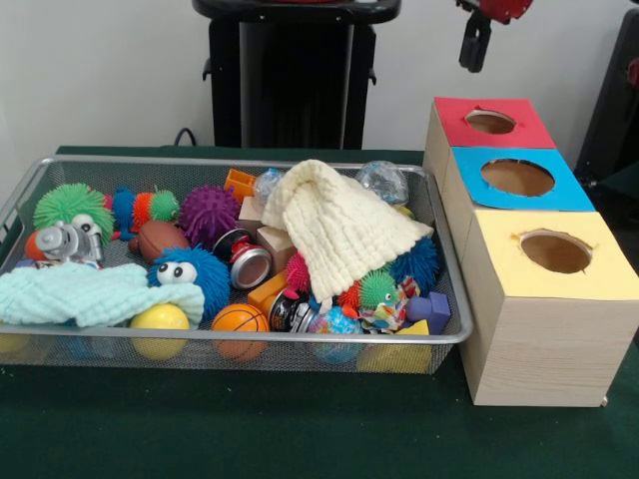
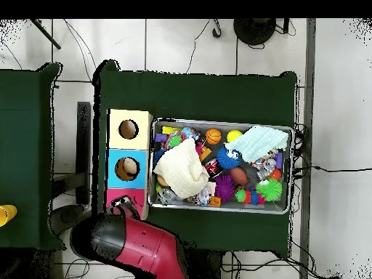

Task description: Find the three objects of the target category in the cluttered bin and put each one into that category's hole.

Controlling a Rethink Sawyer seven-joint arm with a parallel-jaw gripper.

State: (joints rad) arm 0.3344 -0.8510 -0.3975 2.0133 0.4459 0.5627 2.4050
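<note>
Gripper raised above red hole, closed and empty, wire bin heaped with toys, cream cloth draped on top

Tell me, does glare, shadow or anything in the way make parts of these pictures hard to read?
Front view: the light is even, with no hard shadows, only a small gleam on the tin can; the cream cloth hides whatever lies beneath it in the bin. Overhead view: the red arm covers most of the red-topped hole.
</note>
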